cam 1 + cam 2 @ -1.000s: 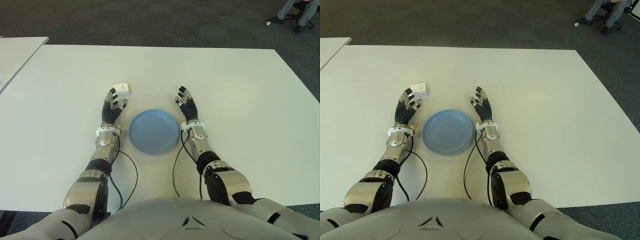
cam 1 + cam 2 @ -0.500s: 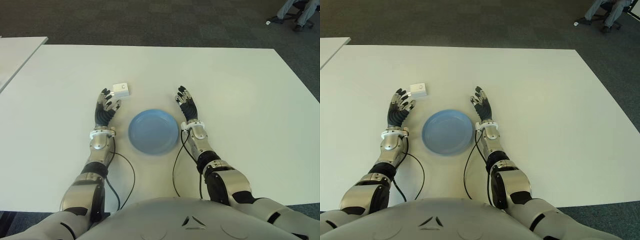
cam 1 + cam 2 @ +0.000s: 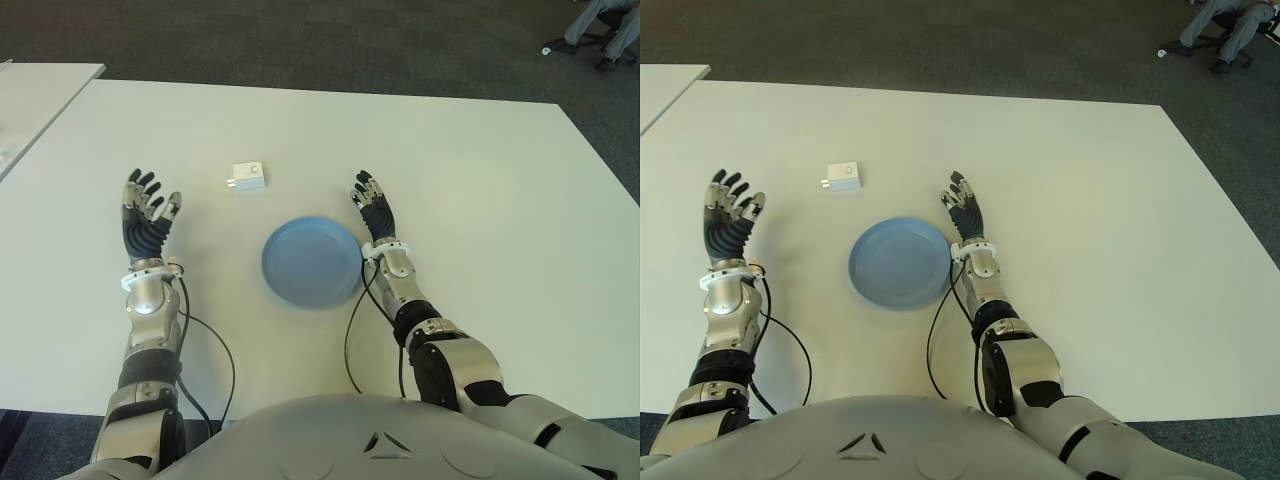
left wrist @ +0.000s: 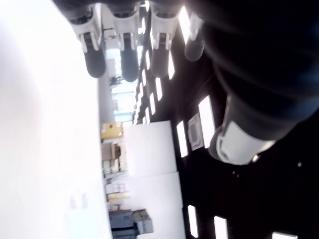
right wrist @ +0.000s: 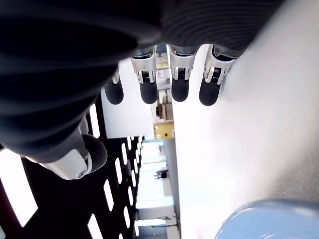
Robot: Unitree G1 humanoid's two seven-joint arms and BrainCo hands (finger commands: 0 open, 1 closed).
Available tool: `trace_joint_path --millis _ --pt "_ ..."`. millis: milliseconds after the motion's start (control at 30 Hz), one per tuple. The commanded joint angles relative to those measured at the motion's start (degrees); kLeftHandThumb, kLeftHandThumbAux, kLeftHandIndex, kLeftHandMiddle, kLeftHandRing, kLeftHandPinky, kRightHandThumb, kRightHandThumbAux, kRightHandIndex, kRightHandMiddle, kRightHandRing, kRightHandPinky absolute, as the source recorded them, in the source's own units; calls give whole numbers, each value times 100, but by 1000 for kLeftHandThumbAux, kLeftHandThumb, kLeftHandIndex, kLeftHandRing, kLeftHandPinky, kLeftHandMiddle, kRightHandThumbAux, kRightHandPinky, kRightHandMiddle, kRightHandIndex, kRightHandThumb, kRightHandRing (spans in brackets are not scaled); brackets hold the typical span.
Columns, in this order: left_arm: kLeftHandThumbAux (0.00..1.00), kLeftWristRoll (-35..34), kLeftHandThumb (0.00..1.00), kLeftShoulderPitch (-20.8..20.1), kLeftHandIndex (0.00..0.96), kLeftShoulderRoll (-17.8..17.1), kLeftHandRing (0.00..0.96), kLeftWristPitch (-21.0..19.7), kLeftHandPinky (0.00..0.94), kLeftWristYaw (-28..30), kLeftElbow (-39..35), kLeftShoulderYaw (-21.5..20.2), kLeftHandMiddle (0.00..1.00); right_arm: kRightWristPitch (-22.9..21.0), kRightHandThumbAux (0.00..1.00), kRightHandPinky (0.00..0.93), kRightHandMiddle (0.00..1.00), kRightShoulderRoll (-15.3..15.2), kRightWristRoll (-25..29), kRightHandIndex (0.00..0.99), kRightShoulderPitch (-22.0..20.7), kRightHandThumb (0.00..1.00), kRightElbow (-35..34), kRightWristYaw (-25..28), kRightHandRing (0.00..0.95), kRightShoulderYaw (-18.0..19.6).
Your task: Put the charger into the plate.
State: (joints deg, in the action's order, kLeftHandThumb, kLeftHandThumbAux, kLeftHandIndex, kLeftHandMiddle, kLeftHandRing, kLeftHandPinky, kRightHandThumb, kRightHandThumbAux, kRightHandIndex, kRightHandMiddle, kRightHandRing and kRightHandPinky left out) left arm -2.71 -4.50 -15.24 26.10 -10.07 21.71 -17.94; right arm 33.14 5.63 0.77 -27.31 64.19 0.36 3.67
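Observation:
A small white charger (image 3: 248, 177) lies on the white table (image 3: 480, 170), behind and to the left of the blue plate (image 3: 311, 263), which holds nothing. My left hand (image 3: 146, 210) is far to the left of the charger, fingers spread and holding nothing. On the plate's right side my right hand (image 3: 373, 210) also has its fingers straight and holds nothing. The right wrist view shows the plate's rim (image 5: 259, 219) near the hand.
A second white table (image 3: 40, 100) stands at the far left. A seated person's legs (image 3: 600, 25) show at the top right, beyond the table. Cables (image 3: 355, 330) run from both wrists toward my body.
My left hand has swung away to the left, from beside the charger to well clear of it. The charger, plate and right hand have stayed where they were.

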Motion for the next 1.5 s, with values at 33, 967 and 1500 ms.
trace_joint_path --millis 33,967,1500 --pt "671 705 466 -558 74 -559 149 -526 194 -298 -628 -47 135 -420 581 80 63 194 33 52 187 66 332 -70 55 48" --pt "432 4225 226 -3351 8 -1823 27 -1140 55 -1222 2096 2592 24 -332 570 94 106 199 117 104 215 65 305 87 83 78" --pt "555 6343 15 -4405 0 -1533 0 -817 0 -2056 4780 5382 0 -299 580 118 130 246 197 126 263 86 282 164 101 144"
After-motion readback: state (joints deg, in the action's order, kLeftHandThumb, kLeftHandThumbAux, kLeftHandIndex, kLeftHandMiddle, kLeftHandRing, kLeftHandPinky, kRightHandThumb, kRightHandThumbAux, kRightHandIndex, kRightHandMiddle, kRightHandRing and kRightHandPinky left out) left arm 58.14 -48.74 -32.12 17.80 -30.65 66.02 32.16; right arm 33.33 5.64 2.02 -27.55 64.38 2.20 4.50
